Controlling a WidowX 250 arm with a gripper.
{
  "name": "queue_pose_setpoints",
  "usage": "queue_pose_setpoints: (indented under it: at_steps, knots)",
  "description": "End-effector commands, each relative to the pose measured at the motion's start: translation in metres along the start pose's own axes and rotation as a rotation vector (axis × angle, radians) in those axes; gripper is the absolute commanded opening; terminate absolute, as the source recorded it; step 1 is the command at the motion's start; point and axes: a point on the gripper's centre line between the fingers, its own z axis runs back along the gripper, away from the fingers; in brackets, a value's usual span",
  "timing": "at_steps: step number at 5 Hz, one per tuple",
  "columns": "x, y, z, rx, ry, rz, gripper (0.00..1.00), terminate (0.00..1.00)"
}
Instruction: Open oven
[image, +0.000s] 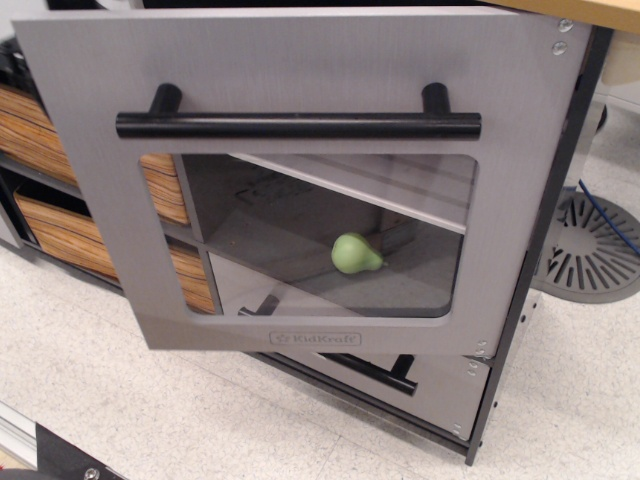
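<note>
The grey oven door has a clear window, a long black bar handle and a KidKraft logo. It is hinged on the right and stands partly swung out, with its left edge toward the camera. Through the window I see the grey oven inside with a shelf and a green pear on the oven floor. My gripper does not show; the door covers the upper left, where it was before.
A smaller windowless grey drawer with a black handle sits below the door. Wood-grain drawers are at the left behind the door. A round grey slotted disc lies on the speckled floor at the right. A wooden countertop edge is above.
</note>
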Motion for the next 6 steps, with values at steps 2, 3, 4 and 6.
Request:
queue_pose_setpoints:
  at_steps: [2,3,4,6]
  knots:
    - [-0.075,-0.056,0.012,-0.103,0.021,-0.021,1.0,0.0]
    - [-0.088,-0.077,0.014,-0.123,0.048,0.07,1.0,0.0]
    - [-0.097,-0.096,0.024,-0.138,0.119,0.178,1.0,0.0]
    - [-0.097,-0.096,0.024,-0.138,0.119,0.178,1.0,1.0]
